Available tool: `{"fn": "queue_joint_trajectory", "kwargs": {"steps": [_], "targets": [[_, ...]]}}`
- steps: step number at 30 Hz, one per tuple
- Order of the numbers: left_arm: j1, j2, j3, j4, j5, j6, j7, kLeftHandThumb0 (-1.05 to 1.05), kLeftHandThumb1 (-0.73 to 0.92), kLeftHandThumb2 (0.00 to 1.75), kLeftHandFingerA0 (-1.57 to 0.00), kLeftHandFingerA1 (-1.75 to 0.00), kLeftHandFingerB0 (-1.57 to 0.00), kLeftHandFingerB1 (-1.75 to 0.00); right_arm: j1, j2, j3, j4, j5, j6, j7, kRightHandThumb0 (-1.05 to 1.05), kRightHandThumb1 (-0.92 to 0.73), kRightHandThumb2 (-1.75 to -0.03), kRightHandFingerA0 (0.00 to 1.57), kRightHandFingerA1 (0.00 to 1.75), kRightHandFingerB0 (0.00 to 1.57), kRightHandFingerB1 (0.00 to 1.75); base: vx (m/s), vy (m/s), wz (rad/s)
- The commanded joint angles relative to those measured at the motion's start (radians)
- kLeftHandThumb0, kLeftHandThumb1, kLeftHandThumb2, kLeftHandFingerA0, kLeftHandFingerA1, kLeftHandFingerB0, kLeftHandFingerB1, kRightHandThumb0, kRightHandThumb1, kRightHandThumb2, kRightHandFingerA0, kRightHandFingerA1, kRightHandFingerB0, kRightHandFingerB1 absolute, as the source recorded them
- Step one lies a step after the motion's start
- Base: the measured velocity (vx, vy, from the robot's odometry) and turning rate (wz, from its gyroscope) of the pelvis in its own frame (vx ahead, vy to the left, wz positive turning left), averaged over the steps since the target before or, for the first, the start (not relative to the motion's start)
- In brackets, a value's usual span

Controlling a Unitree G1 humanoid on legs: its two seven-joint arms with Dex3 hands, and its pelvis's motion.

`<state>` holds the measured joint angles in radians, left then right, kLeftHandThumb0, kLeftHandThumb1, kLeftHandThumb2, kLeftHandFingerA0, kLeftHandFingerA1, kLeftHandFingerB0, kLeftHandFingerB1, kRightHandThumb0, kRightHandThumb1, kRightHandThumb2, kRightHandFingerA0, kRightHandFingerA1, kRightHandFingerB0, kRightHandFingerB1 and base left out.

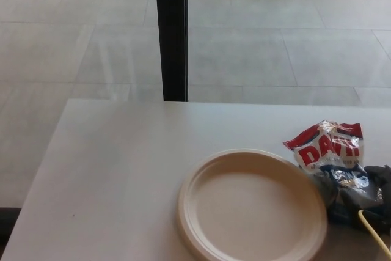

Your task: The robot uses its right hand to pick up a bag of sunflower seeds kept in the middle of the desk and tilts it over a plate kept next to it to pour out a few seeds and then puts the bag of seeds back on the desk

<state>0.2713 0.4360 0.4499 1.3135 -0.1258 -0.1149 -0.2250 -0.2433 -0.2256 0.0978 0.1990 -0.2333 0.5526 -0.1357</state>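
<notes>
The sunflower seed bag (330,151), red, white and blue and crinkled, lies on the desk just right of the plate, its lower end dark and shiny. The round cream plate (201,212) sits at the desk's front middle and holds nothing. Only a black sliver of my right hand (377,192) shows at the picture's right edge, against the bag's lower right end, with a yellow cable (374,234) running below it. How it grips is hidden. My left hand does not show.
The white desk (116,163) stretches left of the plate. A black vertical post (171,32) stands behind the desk's far edge, with grey tiled floor beyond.
</notes>
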Motion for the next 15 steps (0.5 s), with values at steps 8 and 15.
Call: {"fn": "queue_joint_trajectory", "kwargs": {"steps": [8,15], "targets": [[-0.002,0.003,0.002,-0.002,-0.016,-0.023,0.006,-0.97,0.92,0.68,-0.49,-0.61,-0.34,-0.39,-0.013,-0.001,-0.020,0.056,0.050,0.051,0.131,-0.81,-0.50,-0.88,0.01,0.19,0.08,0.21,0.00,0.000,0.00],[0.002,-0.011,0.015,-0.007,-0.029,-0.034,0.008,-1.01,0.71,0.90,-0.47,-0.65,-0.36,-0.48,-0.025,-0.088,0.074,0.049,0.035,0.216,0.298,-0.63,-0.47,-0.80,0.56,0.65,0.06,0.22,0.00,0.000,0.00]]}}
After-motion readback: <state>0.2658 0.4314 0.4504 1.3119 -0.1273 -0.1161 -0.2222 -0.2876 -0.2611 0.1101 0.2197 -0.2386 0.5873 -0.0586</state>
